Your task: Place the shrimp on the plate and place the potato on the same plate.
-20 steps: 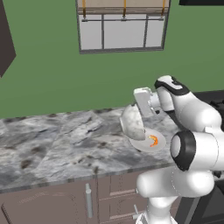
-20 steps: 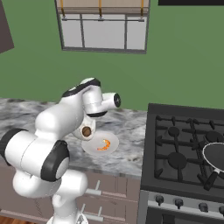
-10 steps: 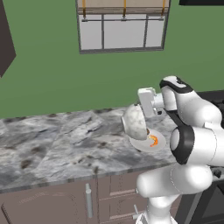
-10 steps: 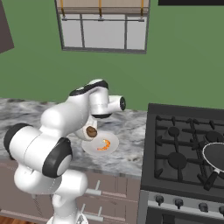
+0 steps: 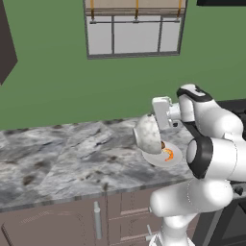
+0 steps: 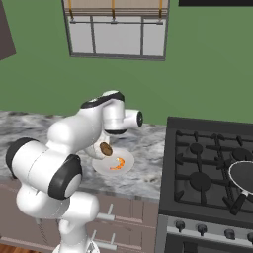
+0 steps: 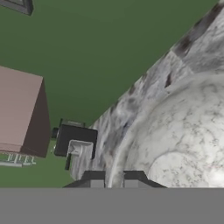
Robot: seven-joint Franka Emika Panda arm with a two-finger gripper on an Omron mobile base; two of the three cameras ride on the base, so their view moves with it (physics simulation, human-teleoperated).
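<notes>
A white marbled bowl [image 5: 148, 134] hangs tipped over the counter, and my gripper [image 5: 154, 126] is shut on its rim. In the hand view the fingertips [image 7: 94, 179] rise at the bottom, right beside the bowl's [image 7: 183, 140] curved wall. The brown potato [image 6: 105, 147] shows at the bowl's mouth, over the left edge of the off-white plate [image 6: 127, 168]; whether it touches the plate I cannot tell. The orange shrimp [image 6: 117, 164] lies on the plate. From the left base view the shrimp [image 5: 167, 154] sits on the plate [image 5: 176, 158], just right of the bowl.
A black stove [image 6: 212, 163] stands right of the plate, with a dark frying pan [image 6: 244, 177] on its far right burner. The marbled counter [image 5: 62, 158] stretches left of the bowl, and its front edge runs above brown drawers [image 5: 96, 221].
The hand has rolled a little, carrying the bowl and the potato slightly toward the plate. The shrimp and the plate have not moved.
</notes>
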